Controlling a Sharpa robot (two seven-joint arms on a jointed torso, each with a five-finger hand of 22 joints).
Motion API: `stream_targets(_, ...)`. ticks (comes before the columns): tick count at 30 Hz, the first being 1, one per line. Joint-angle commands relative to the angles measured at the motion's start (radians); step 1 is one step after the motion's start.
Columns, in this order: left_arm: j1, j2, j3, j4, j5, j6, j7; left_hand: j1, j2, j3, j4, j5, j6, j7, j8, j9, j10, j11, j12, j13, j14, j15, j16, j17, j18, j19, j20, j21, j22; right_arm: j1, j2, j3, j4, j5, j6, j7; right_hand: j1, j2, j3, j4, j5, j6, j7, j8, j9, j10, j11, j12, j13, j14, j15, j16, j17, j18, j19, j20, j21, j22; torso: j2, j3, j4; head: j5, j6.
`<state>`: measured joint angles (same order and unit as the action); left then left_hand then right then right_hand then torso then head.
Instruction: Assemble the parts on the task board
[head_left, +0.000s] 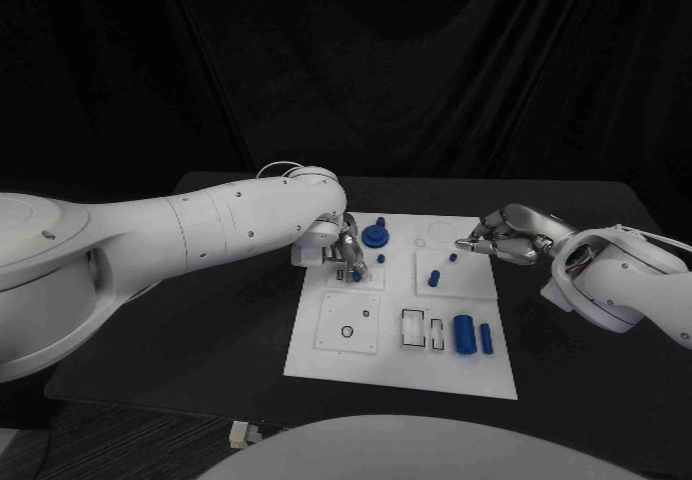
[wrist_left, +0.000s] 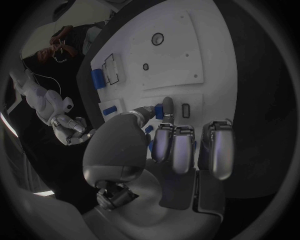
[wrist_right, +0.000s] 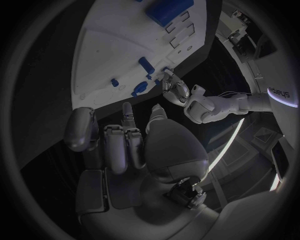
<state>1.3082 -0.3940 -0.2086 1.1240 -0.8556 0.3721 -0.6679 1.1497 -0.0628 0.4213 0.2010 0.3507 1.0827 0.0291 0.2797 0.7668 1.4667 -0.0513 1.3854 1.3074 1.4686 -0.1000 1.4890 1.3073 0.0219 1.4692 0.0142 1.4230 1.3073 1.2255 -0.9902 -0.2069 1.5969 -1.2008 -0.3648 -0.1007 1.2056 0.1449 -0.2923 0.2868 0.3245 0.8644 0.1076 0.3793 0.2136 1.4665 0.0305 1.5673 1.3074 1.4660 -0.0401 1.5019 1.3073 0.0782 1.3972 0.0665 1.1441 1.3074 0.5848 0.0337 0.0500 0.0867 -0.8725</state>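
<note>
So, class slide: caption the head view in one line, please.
Left hand pinches a small blue part over the white task board; right hand hovers nearby.

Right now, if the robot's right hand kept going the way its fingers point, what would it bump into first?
Probably the small blue peg standing on the white task board. The right hand hangs at the board's far right edge, fingertips aimed inward toward that peg. Depth is hard to judge, so it might pass above it.

The task board (head_left: 335, 352) lay mid-table (head_left: 173, 340). A round part (head_left: 375, 237) stood at its far edge; two long parts (head_left: 464, 334) lay side by side near its right edge.
</note>
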Motion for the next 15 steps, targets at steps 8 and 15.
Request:
stream_targets(8, -0.01, 0.002, -0.004, -0.006, 0.003, 0.017, -0.006, -0.021, 0.005, -0.028, 0.002, -0.046, -0.002, -0.005, -0.01, -0.004, 0.02, 0.003, -0.003, 0.095, 0.073, 0.005, -0.004, 0.189, 0.012, 0.032, 0.004, -0.004, 0.219, -0.004, 0.0, 0.001, -0.001, -0.002, 0.008, -0.003, 0.006, 0.0, -0.006, 0.002, 0.006, -0.002, -0.008, 0.006, 0.001, 0.094, -0.009, -0.005, 0.25, 0.067, -0.005, -0.006, 0.107, 0.016, -0.007, -0.002, -0.003, 0.117, 0.0, 0.0004, 0.0002, 0.0, 0.0)
stream_targets(15, -0.011, 0.0, -0.004, -0.005, 0.003, 0.002, -0.002, 0.007, 0.011, -0.023, -0.027, 0.008, -0.005, -0.007, -0.014, -0.005, 0.019, 0.001, -0.005, 0.093, 0.073, 0.003, -0.005, 0.188, 0.012, 0.032, 0.003, -0.004, 0.219, -0.004, 0.0, 0.001, -0.001, -0.002, 0.008, -0.003, 0.006, 0.0, -0.006, 0.002, 0.006, -0.002, -0.008, 0.006, 0.001, 0.094, -0.009, -0.005, 0.25, 0.067, -0.005, -0.006, 0.107, 0.016, -0.007, -0.002, -0.003, 0.117, 0.0, 0.0003, 0.0002, 0.0, 0.0)
